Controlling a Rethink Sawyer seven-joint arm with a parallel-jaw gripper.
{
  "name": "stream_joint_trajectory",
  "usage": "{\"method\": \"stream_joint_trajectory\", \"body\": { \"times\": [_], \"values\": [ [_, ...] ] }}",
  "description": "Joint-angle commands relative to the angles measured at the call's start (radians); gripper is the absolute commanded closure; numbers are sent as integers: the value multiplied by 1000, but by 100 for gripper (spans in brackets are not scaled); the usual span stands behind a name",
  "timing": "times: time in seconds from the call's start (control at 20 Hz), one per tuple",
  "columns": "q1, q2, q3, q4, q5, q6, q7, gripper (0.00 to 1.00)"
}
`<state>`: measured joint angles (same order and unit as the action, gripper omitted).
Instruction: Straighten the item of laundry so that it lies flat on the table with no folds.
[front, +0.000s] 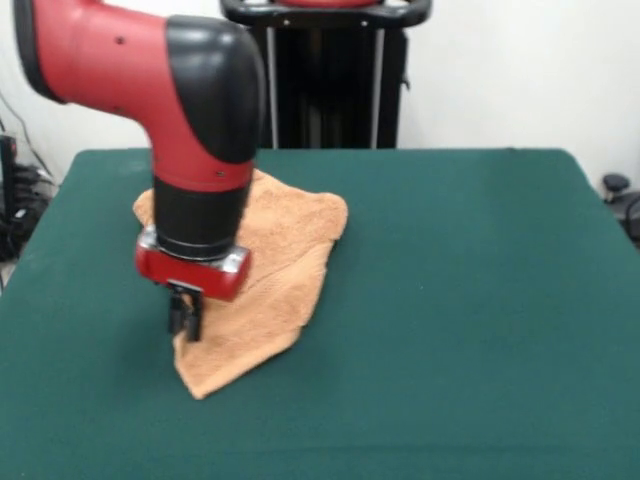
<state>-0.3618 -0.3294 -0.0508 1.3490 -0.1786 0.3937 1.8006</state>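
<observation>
The orange-tan terry towel (282, 268) lies crumpled on the dark green table (470, 300), left of centre, in an irregular shape with a fold running along its right side and a point toward the near edge. The red and black arm comes down from the upper left and hides the towel's left part. My gripper (186, 316) hangs just above the towel's left near edge, its dark fingers (181, 312) close together; whether they hold the cloth cannot be made out. No white tag shows.
The robot's black pedestal (326, 70) stands behind the table's far edge. Dark equipment (620, 195) shows beyond the right edge and cables beyond the left edge (15, 190).
</observation>
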Motion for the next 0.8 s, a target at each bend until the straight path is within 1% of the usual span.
{"method": "stream_joint_trajectory", "body": {
  "times": [0.05, 0.25, 0.55, 0.7, 0.8],
  "values": [
    [-26, 26, 134, -6, -103, 128, -211, 100],
    [-43, 27, 152, -8, -141, 128, -190, 100],
    [-45, 18, 157, -2, -167, 134, -153, 100],
    [-34, -20, 152, 25, -168, 153, -137, 100],
    [-27, -71, 154, 63, -160, 184, -127, 100]
  ]
}}
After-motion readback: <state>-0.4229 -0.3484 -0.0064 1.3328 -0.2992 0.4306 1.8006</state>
